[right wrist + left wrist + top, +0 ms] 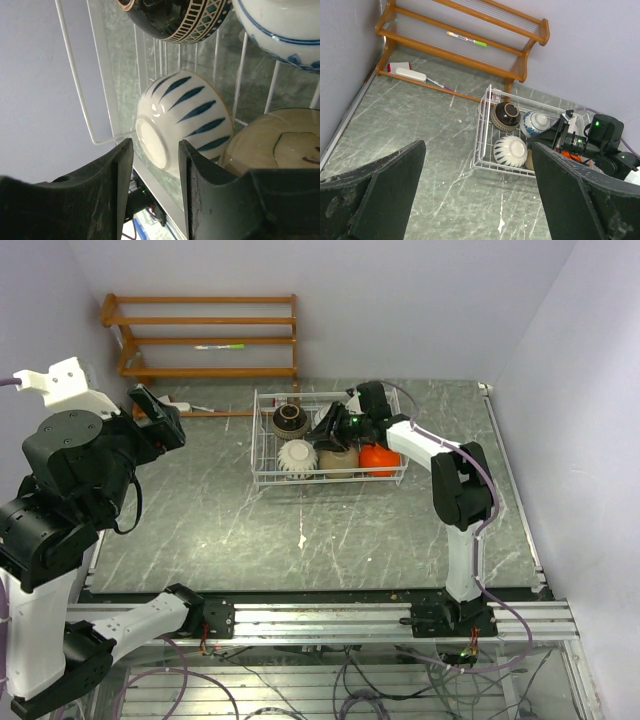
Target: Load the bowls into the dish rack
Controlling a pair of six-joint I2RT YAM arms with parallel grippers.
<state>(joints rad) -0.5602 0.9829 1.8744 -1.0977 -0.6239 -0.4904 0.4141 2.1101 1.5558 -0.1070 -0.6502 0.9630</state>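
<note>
We see the dish rack (258, 445) mid-frame holding the bowls (298, 456), the right gripper (156, 155) low over it, jaws slightly parted and empty, hiding some bowls; left gripper (479, 165) spread wide at left, wooden shelf (205, 335) upper left.

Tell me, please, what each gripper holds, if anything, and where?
Nothing is held: the right gripper is open over the dish rack, nothing between its fingers, and the left gripper is open and empty.

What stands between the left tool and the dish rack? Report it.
Nothing visible. The left tool hangs open above the tabletop, and the stretch up to the dish rack at its left wall holds no object.
</note>
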